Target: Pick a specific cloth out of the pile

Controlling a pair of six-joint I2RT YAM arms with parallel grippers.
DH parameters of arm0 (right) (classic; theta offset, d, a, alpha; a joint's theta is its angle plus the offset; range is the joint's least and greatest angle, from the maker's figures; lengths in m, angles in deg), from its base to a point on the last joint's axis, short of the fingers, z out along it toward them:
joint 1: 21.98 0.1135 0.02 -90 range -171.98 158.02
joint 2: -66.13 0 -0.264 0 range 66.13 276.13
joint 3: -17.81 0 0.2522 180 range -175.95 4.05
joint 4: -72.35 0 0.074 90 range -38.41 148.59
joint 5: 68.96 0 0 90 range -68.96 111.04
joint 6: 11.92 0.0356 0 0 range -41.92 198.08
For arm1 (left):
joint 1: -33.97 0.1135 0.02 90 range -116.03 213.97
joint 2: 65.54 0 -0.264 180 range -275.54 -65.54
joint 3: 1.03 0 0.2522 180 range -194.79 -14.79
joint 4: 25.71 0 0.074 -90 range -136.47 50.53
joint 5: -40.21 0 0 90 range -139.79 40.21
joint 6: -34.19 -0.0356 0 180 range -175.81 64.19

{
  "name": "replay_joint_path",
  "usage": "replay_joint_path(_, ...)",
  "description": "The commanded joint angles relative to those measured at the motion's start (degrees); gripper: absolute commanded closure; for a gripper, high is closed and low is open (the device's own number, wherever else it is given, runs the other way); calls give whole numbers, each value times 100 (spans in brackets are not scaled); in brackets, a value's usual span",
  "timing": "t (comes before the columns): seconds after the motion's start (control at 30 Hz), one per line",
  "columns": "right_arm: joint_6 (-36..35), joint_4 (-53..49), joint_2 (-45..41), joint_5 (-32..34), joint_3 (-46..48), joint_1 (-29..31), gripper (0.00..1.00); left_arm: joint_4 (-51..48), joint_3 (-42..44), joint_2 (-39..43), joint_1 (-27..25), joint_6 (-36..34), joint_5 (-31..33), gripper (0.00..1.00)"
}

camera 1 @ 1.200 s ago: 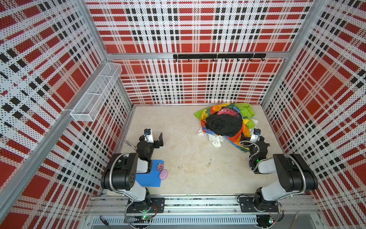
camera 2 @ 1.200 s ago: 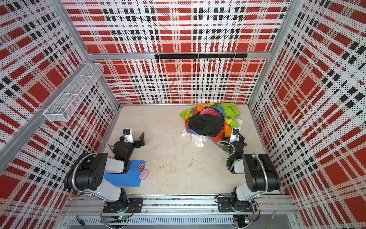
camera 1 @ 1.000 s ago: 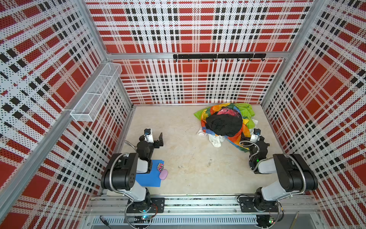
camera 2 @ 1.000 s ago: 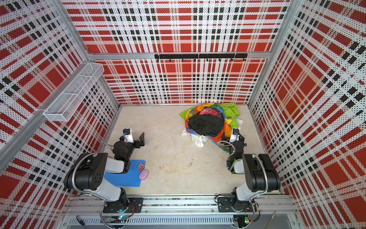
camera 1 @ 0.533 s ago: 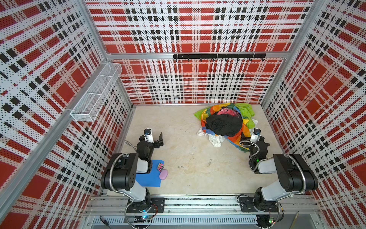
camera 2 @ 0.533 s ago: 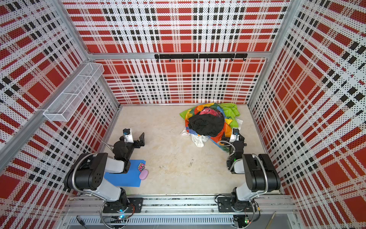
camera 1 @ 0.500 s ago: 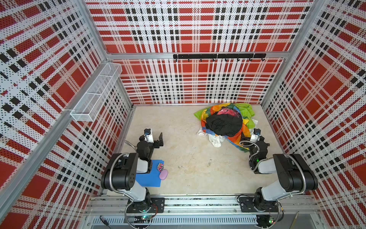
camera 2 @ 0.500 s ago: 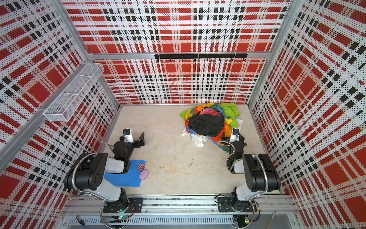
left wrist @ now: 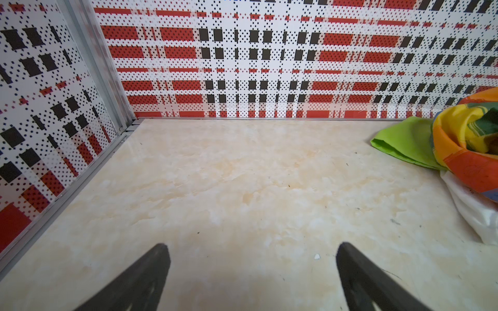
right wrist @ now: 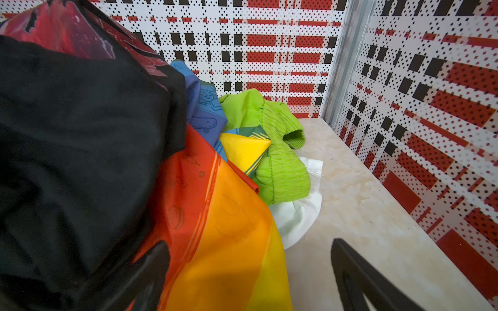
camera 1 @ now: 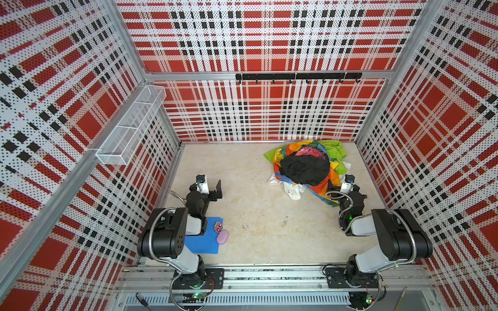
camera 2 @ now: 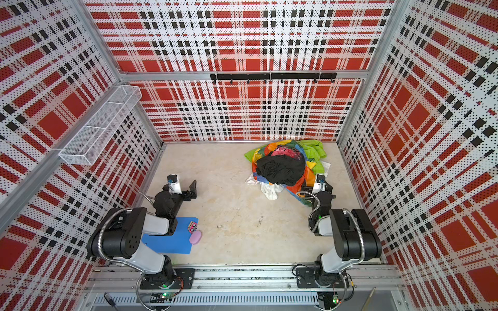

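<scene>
The right gripper (right wrist: pixel 249 242) has its jaws wide apart and holds nothing. One finger hangs over the rainbow cloth (right wrist: pixel 229 255), the other over bare table (right wrist: pixel 377 215). My guess is it is parked at the near edge of the pile (camera 1: pixel 332 176), ready to dig in. The left gripper (left wrist: pixel 252 245) is also spread and empty, low over the table and well apart from the heap, probably waiting in reserve.

The cloth (right wrist: pixel 296 215) wanted here, the white one, lies at the very bottom. In the right wrist view a white fold pokes out beneath the lime-green garment (right wrist: pixel 280 167), just beyond the open jaws. In both top views more white spills out on the side toward the middle of the table (camera 1: pixel 292 189). Whether both bits belong to one garment I cannot tell. The black garment (camera 1: pixel 304 169) sits on top of everything, so the white piece is pinned under the pile's weight, and a straight tug would likely drag the others along.

As for writing, no lettering or mark on the white fabric shows from here. The black garment carries a red print (right wrist: pixel 54 32), not readable. A blue patch (right wrist: pixel 204 115) of the rainbow cloth has outline drawings, one like a skateboard, but no brand name can be read.
</scene>
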Motion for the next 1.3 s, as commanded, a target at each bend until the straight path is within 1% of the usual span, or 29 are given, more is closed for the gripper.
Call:
replay_joint_path(0.0, -44, 259, 16, -32, -59, -16, 0, 43, -89, 80, -11, -19, -11, 1)
replay_joint_path(0.17, -44, 262, 15, -32, -61, -16, 0, 51, -89, 71, 102, 61, -145, 1)
replay_joint_path(0.77, -37, 283, 15, -18, -39, -14, 0, 88, -62, 80, 114, 62, -173, 1)
replay_joint_path(1.0, -10, 918, -2, 83, 284, -15, 0, 287, 54, 92, 111, 70, -135, 1)
replay_joint_path(1.13, -28, 1200, -24, 82, 457, -16, 0, 496, 248, 249, -49, -17, 204, 1)
replay_joint_path(1.2, -28, 1176, -134, 127, 490, -6, 0, 471, 280, 367, -270, -254, 387, 1)
replay_joint_path(1.27, -15, 966, -385, 193, 492, 9, 0, 375, 309, 519, -504, -429, 750, 1)
